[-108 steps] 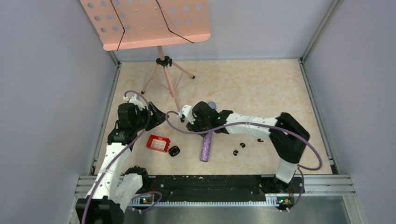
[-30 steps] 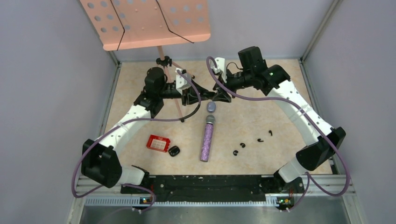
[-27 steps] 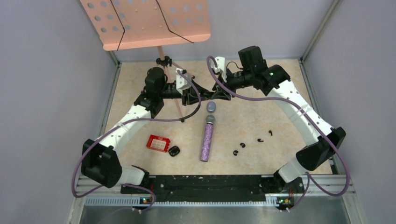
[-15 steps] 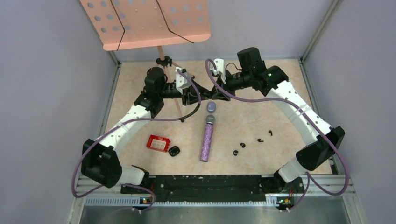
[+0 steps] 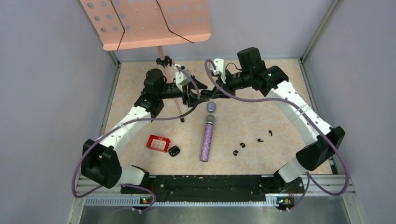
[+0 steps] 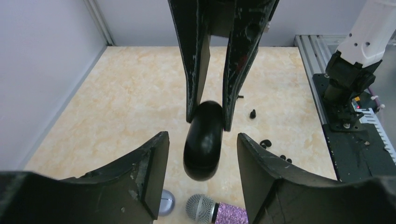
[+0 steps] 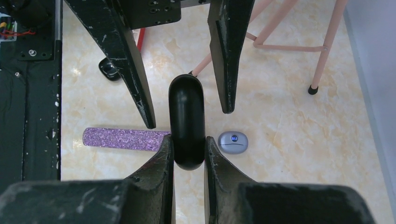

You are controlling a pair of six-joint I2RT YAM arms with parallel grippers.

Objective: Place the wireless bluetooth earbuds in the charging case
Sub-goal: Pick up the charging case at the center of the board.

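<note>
My right gripper point(image 7: 187, 140) is shut on a glossy black oval charging case point(image 7: 187, 116) and holds it in the air over the back middle of the table. My left gripper point(image 6: 201, 137) is open; its fingers point(image 6: 140, 172) stand either side of the case point(image 6: 203, 144) without touching it. In the top view the two grippers meet tip to tip, left point(image 5: 200, 87) and right point(image 5: 208, 93). Several black earbuds point(image 5: 242, 145) lie loose on the table at the right, also in the left wrist view point(image 6: 267, 142). No pale purple earbuds show.
A closed grey-purple case point(image 5: 211, 107) lies below the grippers, beside a glittery purple microphone point(image 5: 207, 140). A red box point(image 5: 158, 143) and a small open black case point(image 5: 174, 151) sit at front left. A pink music stand point(image 5: 161, 60) stands at the back left.
Both arms have risen from the table's middle to the back. Over the last second the left wrist has rolled and its camera end has lifted; the right gripper edged slightly left with the case.
</note>
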